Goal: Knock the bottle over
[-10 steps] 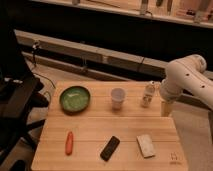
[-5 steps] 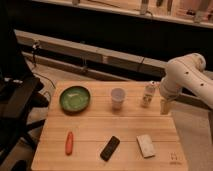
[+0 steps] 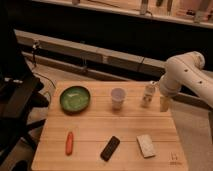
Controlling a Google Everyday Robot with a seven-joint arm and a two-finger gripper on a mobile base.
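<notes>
The bottle (image 3: 148,95) is small, slim and whitish-clear with a pale cap. It stands upright near the far right of the wooden table (image 3: 110,130). A wider translucent white cup (image 3: 118,98) stands to its left. My gripper (image 3: 164,102) hangs from the white arm (image 3: 186,75) just to the right of the bottle, close beside it, high over the table's right edge.
A green bowl (image 3: 75,98) sits at the far left of the table. An orange carrot (image 3: 69,142), a black flat object (image 3: 110,148) and a pale sponge-like block (image 3: 146,145) lie along the front. A black chair (image 3: 15,100) stands left of the table.
The arm and gripper have barely moved. The bottle stands upright in the same place.
</notes>
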